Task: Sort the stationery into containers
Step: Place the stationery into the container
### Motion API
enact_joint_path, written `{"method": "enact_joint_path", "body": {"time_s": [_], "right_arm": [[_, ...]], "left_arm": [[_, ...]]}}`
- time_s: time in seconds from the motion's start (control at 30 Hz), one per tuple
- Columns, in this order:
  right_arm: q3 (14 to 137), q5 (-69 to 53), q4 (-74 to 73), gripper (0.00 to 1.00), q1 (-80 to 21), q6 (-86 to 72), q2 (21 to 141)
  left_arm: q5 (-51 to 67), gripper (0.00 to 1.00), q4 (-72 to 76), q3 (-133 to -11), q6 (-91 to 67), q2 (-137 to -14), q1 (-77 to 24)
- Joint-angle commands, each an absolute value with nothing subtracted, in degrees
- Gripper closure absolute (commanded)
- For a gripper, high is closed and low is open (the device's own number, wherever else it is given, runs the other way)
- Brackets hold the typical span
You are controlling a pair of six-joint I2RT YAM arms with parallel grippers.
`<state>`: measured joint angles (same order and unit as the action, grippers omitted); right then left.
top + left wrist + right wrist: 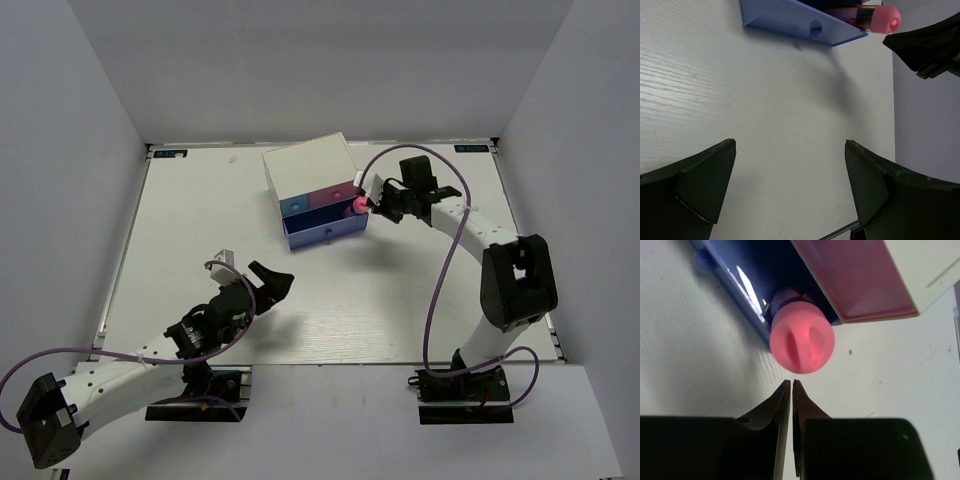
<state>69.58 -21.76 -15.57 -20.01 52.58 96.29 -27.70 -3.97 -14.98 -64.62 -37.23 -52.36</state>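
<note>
Right jaws, pink tube [802, 344] just ahead

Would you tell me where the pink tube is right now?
In the top view the pink tube pokes out at the right end of the periwinkle drawer, beneath the pink drawer front, near the right gripper.

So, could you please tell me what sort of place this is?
Probably a robotics lab test cell: a white table boxed in by plain grey walls, a left arm and right arm bolted at its near edge.
</note>
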Motion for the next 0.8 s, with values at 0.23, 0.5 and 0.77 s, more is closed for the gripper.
{"method": "enact_joint_path", "body": {"time_s": [0.23,0.5,0.77], "right_arm": [[76.11,-19.16,-13.36,0.86,-21.18,52.38,102.04],[76.12,-19.69,-11.52,0.85,-23.73,55.45,102.22],[76.81,-19.07,-9.41,0.82,-27.24,56.78,102.3]], "left_arm": [[-28.39,0.0,-4.92,-14.77,-65.13,-36.47,-52.56],[-28.39,0.0,-4.39,-14.77,-65.13,-36.47,-52.56],[-28.91,0.0,-4.39,-14.77,-65.13,-36.47,-52.56]]}}
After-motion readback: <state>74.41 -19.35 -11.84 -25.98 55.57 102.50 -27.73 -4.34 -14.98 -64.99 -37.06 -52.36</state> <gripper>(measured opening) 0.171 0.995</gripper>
